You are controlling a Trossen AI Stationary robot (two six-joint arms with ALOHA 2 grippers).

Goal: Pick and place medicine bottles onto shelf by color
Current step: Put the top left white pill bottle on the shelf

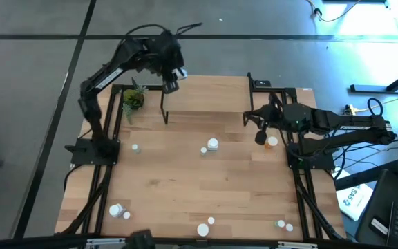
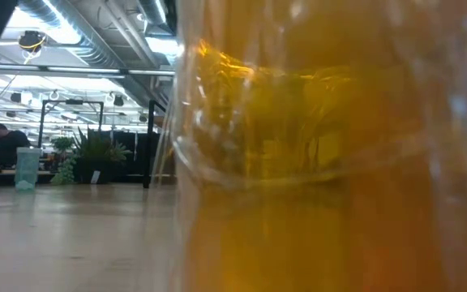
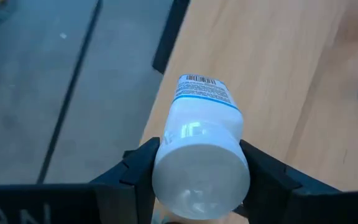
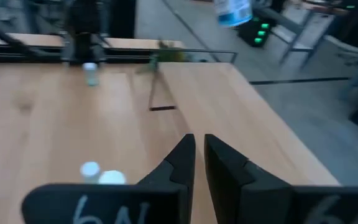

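Note:
A white medicine bottle (image 3: 201, 134) with a white cap and a blue-edged label is held by my left gripper (image 1: 172, 77), high above the far left end of the shelf (image 1: 206, 97), a light-wood plank on thin black legs. The right wrist view catches this bottle (image 4: 232, 11) in the air. My right gripper (image 4: 197, 155) is shut on nothing and hovers by the shelf's right end (image 1: 261, 131). An orange bottle (image 1: 273, 142) stands on the table just beside it. Several more bottles stand scattered on the table, such as a white one (image 1: 213, 144). My left gripper pinches the white bottle at its cap end (image 3: 166, 163), one finger on each side. The fingers (image 3: 138, 165) slant downward, and the bottle lies along them with its cap toward the wrist and its bottom (image 3: 199, 79) pointing away. The bottle is lifted clear of everything.
A small potted plant (image 1: 133, 99) stands at the shelf's left. Bottles stand along the near edge (image 1: 203, 229), at the near left (image 1: 116, 209) and near right (image 1: 280, 223), and one at the left (image 1: 135, 147). An orange bottle (image 2: 331, 162) fills most of the low view.

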